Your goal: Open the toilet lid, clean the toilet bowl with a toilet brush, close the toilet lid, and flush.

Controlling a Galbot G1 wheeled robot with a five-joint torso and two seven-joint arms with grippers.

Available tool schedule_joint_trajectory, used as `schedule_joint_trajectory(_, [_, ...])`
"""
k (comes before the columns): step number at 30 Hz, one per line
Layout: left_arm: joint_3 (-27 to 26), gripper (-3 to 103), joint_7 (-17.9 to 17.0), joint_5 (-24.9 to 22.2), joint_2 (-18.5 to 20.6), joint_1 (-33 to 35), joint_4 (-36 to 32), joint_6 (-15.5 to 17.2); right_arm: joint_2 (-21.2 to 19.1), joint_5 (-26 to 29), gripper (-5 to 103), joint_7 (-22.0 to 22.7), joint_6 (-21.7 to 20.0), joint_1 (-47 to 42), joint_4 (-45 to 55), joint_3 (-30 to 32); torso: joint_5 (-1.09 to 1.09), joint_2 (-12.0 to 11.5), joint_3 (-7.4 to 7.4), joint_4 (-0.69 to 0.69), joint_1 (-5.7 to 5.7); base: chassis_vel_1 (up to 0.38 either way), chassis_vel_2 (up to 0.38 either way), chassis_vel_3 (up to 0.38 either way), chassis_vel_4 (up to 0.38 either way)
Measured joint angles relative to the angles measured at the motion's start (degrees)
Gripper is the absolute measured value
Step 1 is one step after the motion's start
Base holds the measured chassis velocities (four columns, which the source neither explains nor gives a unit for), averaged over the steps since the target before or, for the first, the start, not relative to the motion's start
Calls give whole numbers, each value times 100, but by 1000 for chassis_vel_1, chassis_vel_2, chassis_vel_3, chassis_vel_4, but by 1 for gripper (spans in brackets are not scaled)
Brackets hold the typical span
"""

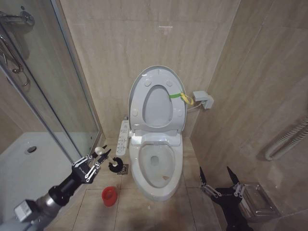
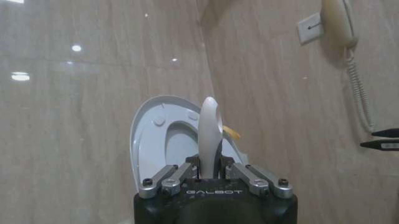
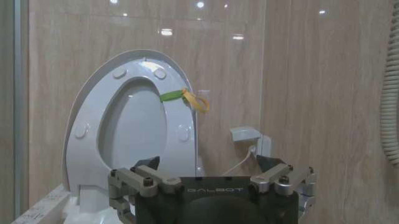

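The toilet lid [image 1: 159,77] stands upright against the wall with the seat [image 1: 156,103] raised against it, its green-yellow tag [image 1: 180,96] showing on one side. The toilet bowl [image 1: 155,166] lies open below.

The left end effector [image 1: 98,156] hangs to the left of the bowl, above the floor, its fingers pinching the white handle of the toilet brush [image 1: 108,161]. The dark bristle head points toward the bowl's rim, just short of it. The small red holder [image 1: 109,196] sits on the tiles below, near the bowl's foot.

The right end effector [image 1: 219,185] waits low on the right, beside a metal floor tray [image 1: 257,199], its fingers spread wide and holding nothing.

The step in hand looks like bringing the brush over into the bowl. To do it well, I'd say the head should clear the rim first, then tip down so the bristles meet the inner wall, with the grip kept firm so the thin handle doesn't twist.
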Motion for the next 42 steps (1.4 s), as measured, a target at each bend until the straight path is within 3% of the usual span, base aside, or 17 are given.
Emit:
schedule_joint_trajectory(6, [320, 20, 322, -350, 229, -563, 534, -209, 0, 0, 100, 0, 0, 0, 0, 0, -1, 0, 0, 1, 0, 0, 0, 0, 0])
schedule_joint_trajectory(16, [730, 20, 707, -415, 361, -1513, 1243, -349, 0, 0, 100, 1, 0, 0, 0, 0, 0, 0, 0, 0, 0, 0, 0, 0, 0])
schedule_joint_trajectory(29, [1565, 20, 797, -462, 149, -2304, 1619, -311, 0, 0, 100, 1, 0, 0, 0, 0, 1, 0, 0, 1, 0, 0, 0, 0, 0])
schedule_joint_trajectory(42, [2562, 20, 771, -339, -150, -3774, 2458, -211, 0, 0, 100, 1, 0, 0, 0, 0, 1, 0, 0, 1, -1, 0, 0, 0, 0])
